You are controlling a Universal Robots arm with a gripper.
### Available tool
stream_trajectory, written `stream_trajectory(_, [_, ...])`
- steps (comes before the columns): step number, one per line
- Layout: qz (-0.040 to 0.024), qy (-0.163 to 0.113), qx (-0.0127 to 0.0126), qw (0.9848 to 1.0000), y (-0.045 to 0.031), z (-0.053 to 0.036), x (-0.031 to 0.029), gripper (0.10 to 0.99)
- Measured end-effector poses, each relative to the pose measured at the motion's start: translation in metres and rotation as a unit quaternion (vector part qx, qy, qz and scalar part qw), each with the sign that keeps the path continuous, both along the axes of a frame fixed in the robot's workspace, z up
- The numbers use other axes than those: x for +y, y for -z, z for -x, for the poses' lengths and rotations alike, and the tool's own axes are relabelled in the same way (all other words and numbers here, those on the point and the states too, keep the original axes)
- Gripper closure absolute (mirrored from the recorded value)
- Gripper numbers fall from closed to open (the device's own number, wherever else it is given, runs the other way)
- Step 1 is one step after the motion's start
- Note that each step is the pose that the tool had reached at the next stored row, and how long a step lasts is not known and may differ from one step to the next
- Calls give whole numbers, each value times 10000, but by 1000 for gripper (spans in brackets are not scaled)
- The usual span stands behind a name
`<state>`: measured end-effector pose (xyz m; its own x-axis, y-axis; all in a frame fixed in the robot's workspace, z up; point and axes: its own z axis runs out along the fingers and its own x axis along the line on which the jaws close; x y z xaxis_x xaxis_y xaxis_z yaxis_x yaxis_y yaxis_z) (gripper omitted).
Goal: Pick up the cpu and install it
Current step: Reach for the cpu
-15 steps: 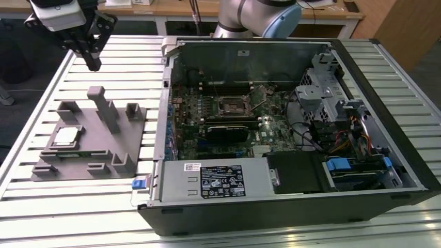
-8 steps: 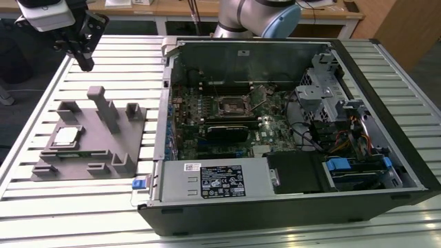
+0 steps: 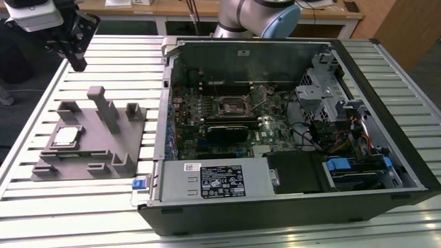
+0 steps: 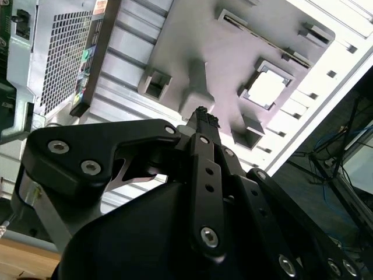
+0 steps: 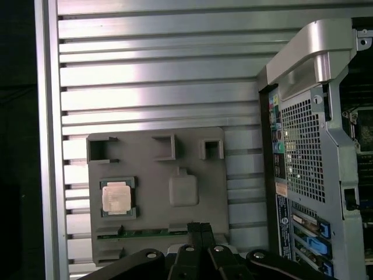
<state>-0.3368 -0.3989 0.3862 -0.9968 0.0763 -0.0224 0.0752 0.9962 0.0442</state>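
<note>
The cpu [image 3: 67, 135], a pale silvery square chip, lies in a recess of the grey holder block [image 3: 103, 147] on the slatted table, at the exterior view's left. It also appears in both wrist views, as the cpu [image 5: 116, 196] and the cpu [image 4: 267, 88]. My gripper [image 3: 78, 63] hangs well above the table beyond the block, apart from the chip, and its fingers are shut on nothing. Its closed fingertips [image 5: 200, 228] show against the holder block [image 5: 157, 169]. The motherboard's dark square socket [image 3: 231, 106] sits inside the open computer case [image 3: 386, 170].
A narrow green memory strip [image 5: 145, 233] lies in a slot of the block near the cpu. Upright posts [image 3: 102, 106] rise from the block. The case's back panel [image 5: 297, 157] stands beside the block. Slatted table [image 3: 124, 57] surrounds both.
</note>
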Motion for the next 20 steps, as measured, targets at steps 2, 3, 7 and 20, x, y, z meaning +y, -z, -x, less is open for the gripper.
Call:
stream_trajectory(2, [0, 0, 1, 10000, 2, 31, 0, 980])
stream_trajectory(3, [0, 0, 2, 10000, 3, 48, 0, 980])
stream_trajectory(7, [0, 0, 3, 10000, 6, 109, 0, 980])
stream_trajectory(20, [0, 0, 10, 10000, 16, 304, 0, 980])
